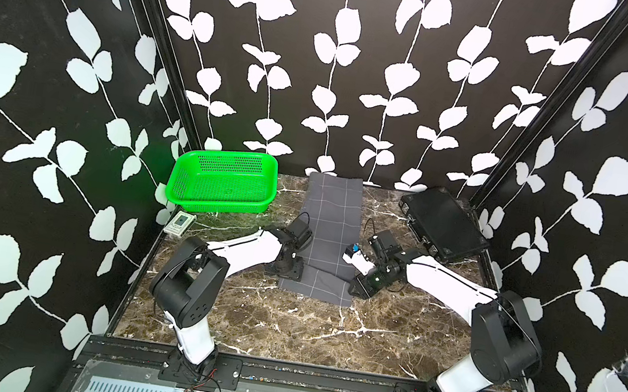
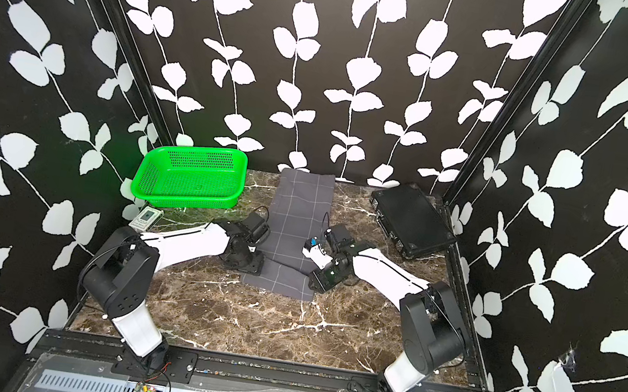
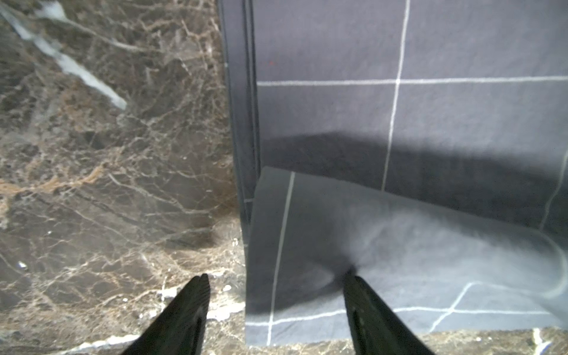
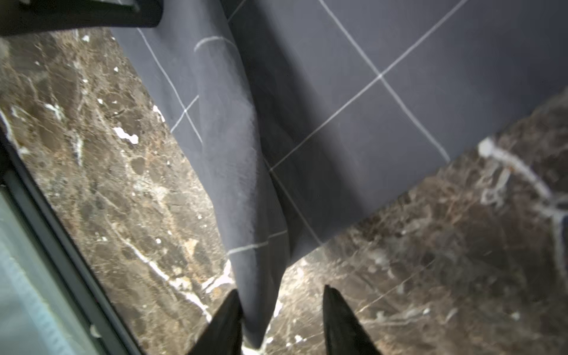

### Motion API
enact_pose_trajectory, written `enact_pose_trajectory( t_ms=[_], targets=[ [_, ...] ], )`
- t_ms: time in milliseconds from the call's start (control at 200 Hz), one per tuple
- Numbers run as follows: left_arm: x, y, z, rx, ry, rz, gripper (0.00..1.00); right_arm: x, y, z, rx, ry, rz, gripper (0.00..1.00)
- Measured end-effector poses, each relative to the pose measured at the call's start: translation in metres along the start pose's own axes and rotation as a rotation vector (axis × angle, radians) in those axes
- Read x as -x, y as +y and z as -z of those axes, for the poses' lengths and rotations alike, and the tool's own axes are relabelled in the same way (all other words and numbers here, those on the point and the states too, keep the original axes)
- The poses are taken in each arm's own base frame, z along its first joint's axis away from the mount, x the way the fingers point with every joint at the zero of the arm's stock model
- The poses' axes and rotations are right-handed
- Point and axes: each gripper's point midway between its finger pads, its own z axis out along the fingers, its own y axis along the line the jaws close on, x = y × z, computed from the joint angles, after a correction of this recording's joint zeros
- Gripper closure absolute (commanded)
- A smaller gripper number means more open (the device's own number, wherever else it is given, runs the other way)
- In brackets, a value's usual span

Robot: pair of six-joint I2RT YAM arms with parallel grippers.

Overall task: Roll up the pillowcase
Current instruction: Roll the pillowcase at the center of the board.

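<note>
Near half of the bench lies bare between the arm bases, free passage. Far half tighter: green basket fills the far-left corner, black case the far right, pillowcase runs down the middle, leaving narrow bare strips either side. Left arm and right arm reach in over those strips at the cloth's near end; patterned walls close three sides.

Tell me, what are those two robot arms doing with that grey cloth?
Two robot arms are rolling up a grey checked pillowcase on the marble table. The left arm and right arm sit at either side of its near end, jaws open around the edges of a fold turned over there. The rest lies flat, not yet rolled.
</note>
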Motion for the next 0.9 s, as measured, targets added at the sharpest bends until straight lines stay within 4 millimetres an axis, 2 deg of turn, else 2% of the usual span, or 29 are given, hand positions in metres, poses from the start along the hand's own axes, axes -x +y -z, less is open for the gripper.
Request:
enact_pose_trajectory(
  t_ms=[145,350,600,895],
  targets=[
    [-0.001,0.001,0.000,0.004,0.004,0.000,0.31,0.002,-0.014,-0.017,-0.038,0.015,-0.008,0.78],
    [-0.005,0.007,0.000,0.032,0.019,-0.006,0.32,0.001,-0.033,-0.038,-0.085,0.044,-0.027,0.76],
    [-0.011,0.016,-0.002,0.084,0.042,-0.012,0.33,0.017,-0.047,-0.038,-0.164,-0.015,-0.022,0.73],
    [-0.017,0.027,0.000,0.136,0.058,-0.016,0.33,0.025,-0.045,-0.041,-0.213,-0.033,-0.008,0.66]
  ],
)
